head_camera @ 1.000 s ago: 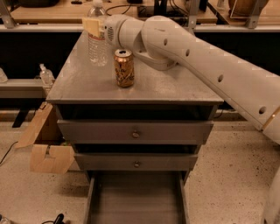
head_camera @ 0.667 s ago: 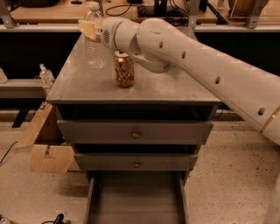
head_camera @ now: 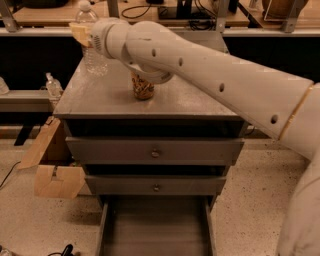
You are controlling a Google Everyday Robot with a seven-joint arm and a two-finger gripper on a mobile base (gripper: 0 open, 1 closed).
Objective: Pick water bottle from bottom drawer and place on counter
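Note:
The water bottle [head_camera: 93, 50], clear with a white cap, is upright at the far left corner of the counter [head_camera: 100, 102]; I cannot tell whether its base touches the top. My gripper [head_camera: 83, 34] is shut on its upper part, with a tan finger [head_camera: 80, 34] showing at its left side. The arm reaches in from the right across the counter. The bottom drawer [head_camera: 155, 227] is pulled open and its floor is bare. An orange-gold soda can [head_camera: 143, 90] stands mid-counter, its top hidden by my arm.
Two upper knobbed drawers [head_camera: 155, 151] are closed. A pump-top bottle [head_camera: 52, 85] stands on a ledge to the left. Cardboard pieces [head_camera: 56, 177] lean on the floor at the cabinet's left. A wooden workbench [head_camera: 150, 15] runs behind.
My gripper has moved left along the back of the counter with the water bottle in it. My arm now covers the top of the soda can.

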